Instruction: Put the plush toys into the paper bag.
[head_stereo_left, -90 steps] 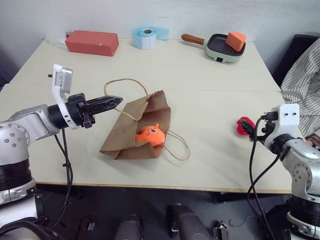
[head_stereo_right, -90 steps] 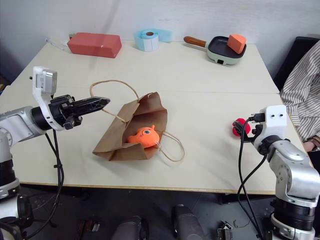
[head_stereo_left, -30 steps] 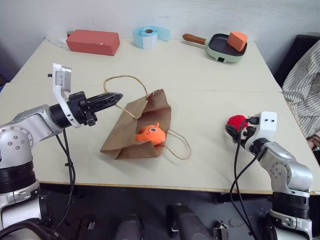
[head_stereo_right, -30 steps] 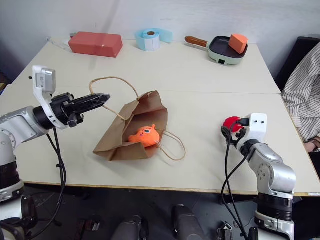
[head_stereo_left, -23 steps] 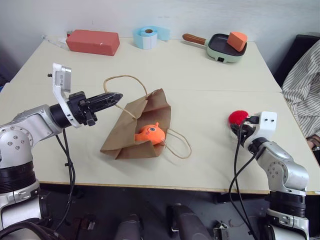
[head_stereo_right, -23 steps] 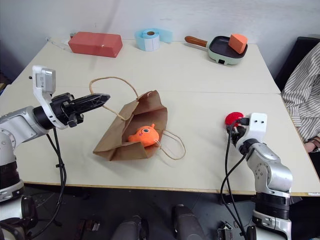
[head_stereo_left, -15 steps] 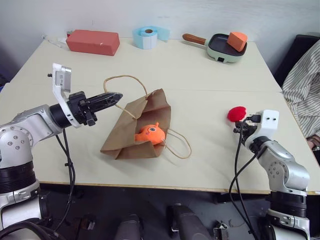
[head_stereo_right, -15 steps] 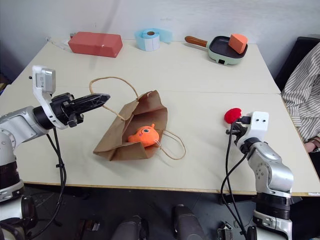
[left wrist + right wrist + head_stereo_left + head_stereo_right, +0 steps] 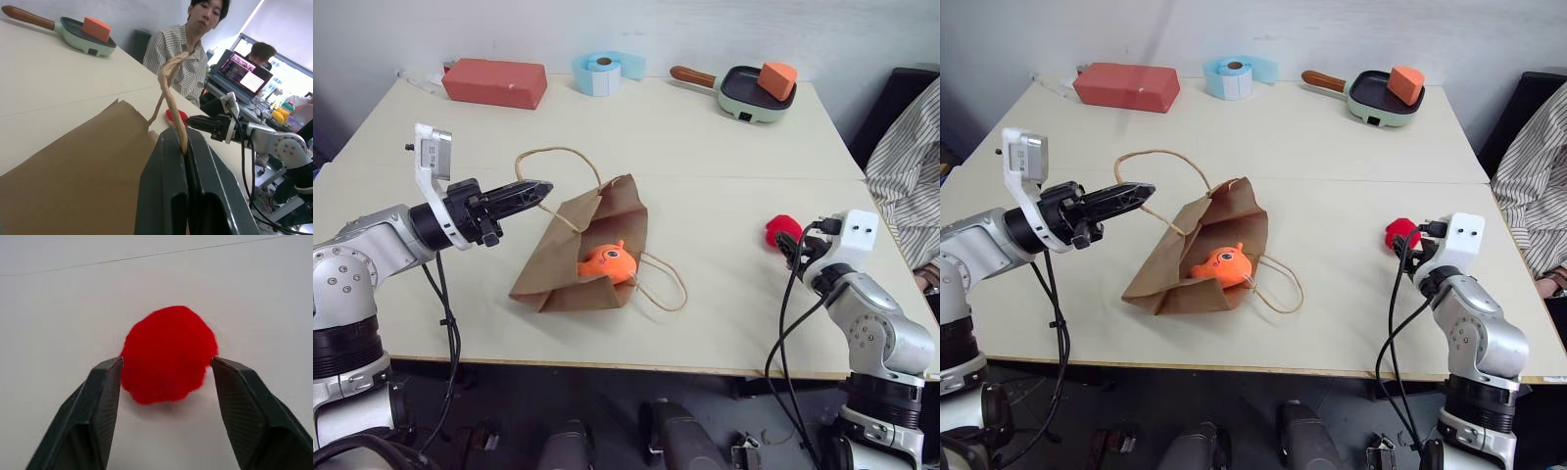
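Note:
The paper bag point(image 9: 570, 257) lies on its side on the table, mouth toward the right, with the orange plush toy point(image 9: 607, 262) in its opening. My left gripper point(image 9: 534, 191) is shut on one of the bag's cord handles point(image 9: 168, 83) and holds it up above the table. The red plush toy point(image 9: 168, 352) rests on the table at the right. My right gripper point(image 9: 166, 361) is open, with one fingertip at each side of the red toy. In the eye views the red toy point(image 9: 781, 231) sits just ahead of that gripper point(image 9: 795, 246).
Along the far edge stand a red box point(image 9: 494, 82), a blue tape roll point(image 9: 602, 73) and a green pan point(image 9: 749, 93) holding an orange wedge point(image 9: 775, 80). A person in a striped shirt point(image 9: 906, 176) sits past the table's right edge. The bag's second handle point(image 9: 666, 289) lies loose to the right.
My right gripper has shifted a little to the right and its fingers now straddle the red toy, which has shifted slightly on the table. The left arm and bag have not moved.

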Tool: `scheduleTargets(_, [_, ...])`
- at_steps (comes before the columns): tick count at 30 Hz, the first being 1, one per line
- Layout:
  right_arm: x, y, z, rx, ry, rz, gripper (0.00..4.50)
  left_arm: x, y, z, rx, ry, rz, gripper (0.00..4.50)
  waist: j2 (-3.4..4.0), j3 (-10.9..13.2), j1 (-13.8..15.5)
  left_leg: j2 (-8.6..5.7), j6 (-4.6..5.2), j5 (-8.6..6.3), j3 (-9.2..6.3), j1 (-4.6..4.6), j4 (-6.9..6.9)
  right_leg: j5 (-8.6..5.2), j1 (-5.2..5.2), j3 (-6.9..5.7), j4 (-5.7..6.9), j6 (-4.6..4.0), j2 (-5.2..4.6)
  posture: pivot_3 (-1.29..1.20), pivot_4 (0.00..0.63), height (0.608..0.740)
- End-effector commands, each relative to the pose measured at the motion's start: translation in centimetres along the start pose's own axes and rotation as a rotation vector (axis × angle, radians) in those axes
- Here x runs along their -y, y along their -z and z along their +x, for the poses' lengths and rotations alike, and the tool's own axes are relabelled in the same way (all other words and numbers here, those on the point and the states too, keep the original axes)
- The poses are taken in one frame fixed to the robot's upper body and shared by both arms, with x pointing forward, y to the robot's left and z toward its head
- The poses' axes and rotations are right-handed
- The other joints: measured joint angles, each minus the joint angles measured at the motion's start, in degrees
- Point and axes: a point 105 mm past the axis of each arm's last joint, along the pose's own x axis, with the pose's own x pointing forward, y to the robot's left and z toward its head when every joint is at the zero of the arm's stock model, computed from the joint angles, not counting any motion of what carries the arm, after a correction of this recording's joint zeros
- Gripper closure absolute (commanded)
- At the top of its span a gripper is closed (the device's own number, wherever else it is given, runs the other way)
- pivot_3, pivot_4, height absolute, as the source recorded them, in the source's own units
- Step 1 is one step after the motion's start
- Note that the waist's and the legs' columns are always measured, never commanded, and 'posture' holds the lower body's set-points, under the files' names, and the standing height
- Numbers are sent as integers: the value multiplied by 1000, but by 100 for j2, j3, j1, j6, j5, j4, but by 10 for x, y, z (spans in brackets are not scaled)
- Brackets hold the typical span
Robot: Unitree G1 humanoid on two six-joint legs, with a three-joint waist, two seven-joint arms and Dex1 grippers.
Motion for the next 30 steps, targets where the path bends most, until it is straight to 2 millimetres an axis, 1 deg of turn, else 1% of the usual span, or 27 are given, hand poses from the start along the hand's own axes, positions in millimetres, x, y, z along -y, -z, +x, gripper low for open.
scheduleTargets(1, [4, -16, 5, 52, 26, 61, 1750, 6, -11, 0, 29, 17, 52, 4500, 0, 0, 0, 0, 0, 0, 0, 0, 0, 0, 0, 0, 0, 0, 0, 0, 150, 740])
scheduleTargets(5, [12, -5, 20, -4, 93, 65, 1750, 6, -11, 1, 28, 20, 55, 4500, 0, 0, -2, 0, 0, 0, 0, 1, 1, 0, 0, -1, 1, 0, 0, 0, 150, 740])
scheduleTargets(9, [13, 7, 32, -44, 95, 52, 1750, 5, -12, 1, 31, 20, 58, 4500, 0, 0, -11, -1, 0, 1, 2, 1, 1, 0, 0, 1, -1, 0, 0, 0, 150, 740])
scheduleTargets(12, [12, 10, 35, -45, 91, 30, 2366, 5, -12, 1, 30, 21, 59, 4500, -2, -2, -15, 0, 0, 1, 2, 3, 2, 0, 2, 0, 1, 0, 0, 0, 150, 740])
scheduleTargets(17, [3, 4, 31, -7, 36, 46, 3892, 4, -12, 0, 31, 16, 58, 4500, -5, -4, -21, 0, 0, 1, 2, 8, 2, 0, 7, 1, 2, 0, 0, 0, 150, 740])
scheduleTargets(18, [-5, -2, 28, 16, -7, 55, 4176, 4, -12, 0, 31, 16, 58, 4500, -5, -4, -20, 0, 0, 1, 2, 8, 2, 0, 8, 1, 3, 0, 0, 0, 150, 740])
scheduleTargets(19, [-18, -9, 24, 40, -77, 76, 4408, 4, -11, 0, 31, 16, 58, 4500, -5, -4, -18, 0, 0, 1, 2, 8, 2, 0, 8, 1, 3, 0, 0, 0, 150, 740])
scheduleTargets(21, [-56, -28, 13, 81, -268, 116, 4471, 4, -12, 0, 32, 16, 58, 4500, -3, -2, -27, 1, 0, 1, 2, 8, 1, 0, 7, 1, 4, 0, 0, 0, 150, 740])
scheduleTargets(22, [-83, -35, 4, 88, -399, 113, 4471, 4, -12, 0, 33, 17, 58, 4500, 2, 1, -42, 1, 0, 1, 2, 7, 1, 0, 5, 1, 5, 0, 0, 0, 150, 740])
scheduleTargets(23, [-108, -38, -6, 79, -520, 107, 4471, 4, -12, 1, 34, 18, 58, 4500, 7, 4, -57, 2, 0, 1, 2, 7, 1, 0, 3, 2, 8, 0, 0, 0, 150, 740])
scheduleTargets(24, [-132, -38, -16, 57, -637, 99, 4471, 4, -13, 1, 35, 19, 58, 4500, 7, 4, -70, 2, -1, 1, 2, 7, 1, 0, 2, 2, 10, 0, 0, 0, 150, 740])
scheduleTargets(26, [-172, -29, -34, -12, -826, 62, 4471, 3, -13, 2, 37, 21, 59, 4500, 7, 4, -109, 3, -4, 3, -2, 8, 1, 0, 3, -1, 11, 0, 1, 0, 150, 740])
scheduleTargets(28, [-197, -20, -42, -64, -926, 16, 4471, 2, -14, 3, 39, 23, 59, 4500, 5, 3, -115, 3, -5, 3, -6, 8, 1, 0, 3, -4, 11, 0, 1, 0, 150, 740])
scheduleTargets(30, [-227, -11, -41, -109, -1005, -39, 4471, 2, -14, 4, 42, 28, 57, 4500, 4, 2, -122, 2, -5, 3, -8, 7, 1, 0, 4, -6, 7, 0, -1, 0, 150, 740])
